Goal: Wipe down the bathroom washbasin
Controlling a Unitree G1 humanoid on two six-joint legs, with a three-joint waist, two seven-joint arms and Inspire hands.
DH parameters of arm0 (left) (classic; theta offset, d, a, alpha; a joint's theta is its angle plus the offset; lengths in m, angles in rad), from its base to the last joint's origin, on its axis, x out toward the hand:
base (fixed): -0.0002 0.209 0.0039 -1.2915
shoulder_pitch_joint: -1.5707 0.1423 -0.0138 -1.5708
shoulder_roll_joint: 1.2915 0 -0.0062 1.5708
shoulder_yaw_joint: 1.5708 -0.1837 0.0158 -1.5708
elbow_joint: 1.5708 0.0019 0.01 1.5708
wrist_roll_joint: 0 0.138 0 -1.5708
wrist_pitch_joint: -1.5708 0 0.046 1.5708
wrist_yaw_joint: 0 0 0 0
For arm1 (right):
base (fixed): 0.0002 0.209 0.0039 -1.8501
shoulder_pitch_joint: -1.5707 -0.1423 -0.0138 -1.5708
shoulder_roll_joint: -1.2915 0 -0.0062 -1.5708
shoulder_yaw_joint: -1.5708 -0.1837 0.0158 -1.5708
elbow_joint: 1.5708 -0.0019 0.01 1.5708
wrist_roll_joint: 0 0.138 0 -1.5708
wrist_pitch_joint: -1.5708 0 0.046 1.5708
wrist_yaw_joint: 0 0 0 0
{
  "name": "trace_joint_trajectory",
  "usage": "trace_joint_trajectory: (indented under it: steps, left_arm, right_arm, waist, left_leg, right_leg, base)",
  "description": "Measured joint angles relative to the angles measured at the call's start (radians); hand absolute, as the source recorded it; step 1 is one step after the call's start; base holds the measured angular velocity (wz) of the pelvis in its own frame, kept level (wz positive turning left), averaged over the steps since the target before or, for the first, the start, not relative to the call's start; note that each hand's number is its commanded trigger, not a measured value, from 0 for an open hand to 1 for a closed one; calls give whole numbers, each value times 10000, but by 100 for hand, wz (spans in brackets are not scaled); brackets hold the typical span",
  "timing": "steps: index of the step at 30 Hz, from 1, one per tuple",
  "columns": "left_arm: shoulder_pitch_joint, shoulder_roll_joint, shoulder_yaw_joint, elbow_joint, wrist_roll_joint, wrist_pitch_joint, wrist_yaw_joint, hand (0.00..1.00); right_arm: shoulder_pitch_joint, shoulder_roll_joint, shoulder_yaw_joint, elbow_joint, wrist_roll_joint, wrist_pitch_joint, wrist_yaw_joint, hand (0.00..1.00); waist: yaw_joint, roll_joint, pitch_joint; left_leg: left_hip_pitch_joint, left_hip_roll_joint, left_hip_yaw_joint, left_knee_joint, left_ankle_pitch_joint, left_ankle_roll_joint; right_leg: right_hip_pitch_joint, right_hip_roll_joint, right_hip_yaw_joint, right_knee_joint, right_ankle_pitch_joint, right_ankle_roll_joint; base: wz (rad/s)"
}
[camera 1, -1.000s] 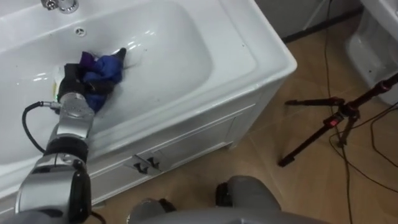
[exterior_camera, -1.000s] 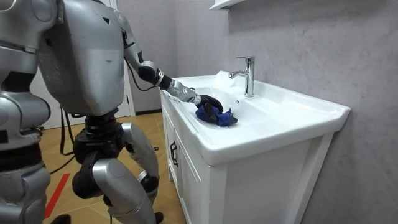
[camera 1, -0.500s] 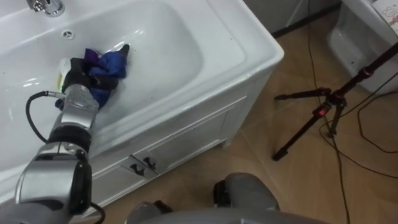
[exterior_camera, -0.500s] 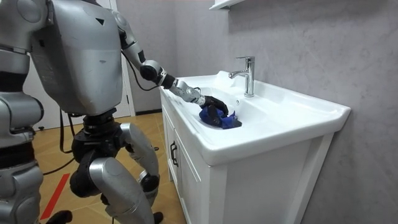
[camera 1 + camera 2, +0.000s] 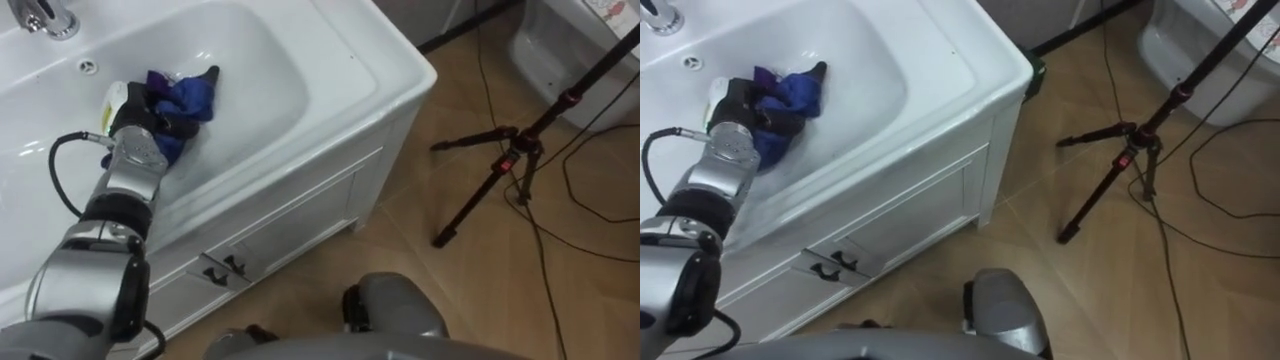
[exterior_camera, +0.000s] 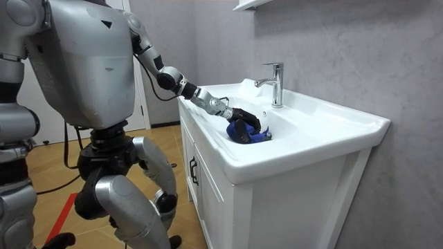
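A crumpled blue cloth (image 5: 185, 100) lies on the bottom of the white basin (image 5: 300, 60), near its front slope. My left hand (image 5: 140, 125) comes in from the lower left and rests on the cloth's near side, dark fingers curled into it. In the room view the same left hand (image 6: 242, 117) holds the cloth (image 6: 252, 135) down inside the basin, in front of the chrome tap (image 6: 273, 83). I stand at the cabinet's front, left arm stretched over the rim. My right hand (image 6: 59, 241) is barely seen at the room view's lower left edge.
The drain (image 5: 88, 67) and the tap's base (image 5: 40, 15) are at the basin's far left. Below the basin is a white cabinet with dark handles (image 5: 225, 270). A black tripod (image 5: 520, 160) with cables stands on the wooden floor to the right, beside a white fixture (image 5: 560, 50).
My left hand has pushed the blue cloth along the basin bottom, toward the room view's right and nearer the tap. The eye view has shifted as well.
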Motion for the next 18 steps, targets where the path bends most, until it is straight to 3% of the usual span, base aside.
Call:
trace_joint_trajectory:
  steps: [3, 6, 11, 18]
  left_arm:
    - [-59, 1, -66, -31, -18, 1, 0, 100]
    - [-130, -2, -296, -242, 3, 18, 0, 100]
    - [-162, -2, -591, -308, -12, -6, 0, 100]
    - [-187, -234, -1407, -858, -179, 46, -66, 100]
  right_arm:
    - [15, -29, -19, -3, 6, -8, 7, 0]
    - [17, -85, -31, -13, 93, -26, 30, 0]
    - [33, -150, -22, -36, 175, -228, 156, 0]
    - [125, -324, 6, -17, 370, -357, 437, 0]
  waist:
    - [-84, 2, -1]
    - [-221, 7, -1]
    - [-248, 34, 9]
    - [-289, 123, 55]
  left_leg:
    - [-55, 66, 135, 6, -7, 13]
    - [29, 412, 830, 95, 18, -20]
    - [91, 593, 1029, 346, -108, -18]
    - [82, 570, 1032, 560, -280, 88]
  right_leg:
    - [-59, -13, -13, -4, 11, 22]
    - [-140, -17, 14, -8, 34, 83]
    - [-129, -37, -77, 44, 66, 70]
    - [-137, -171, -84, 225, 13, 164]
  base:
    - [7]
    - [12]
    - [-10]
    - [0]
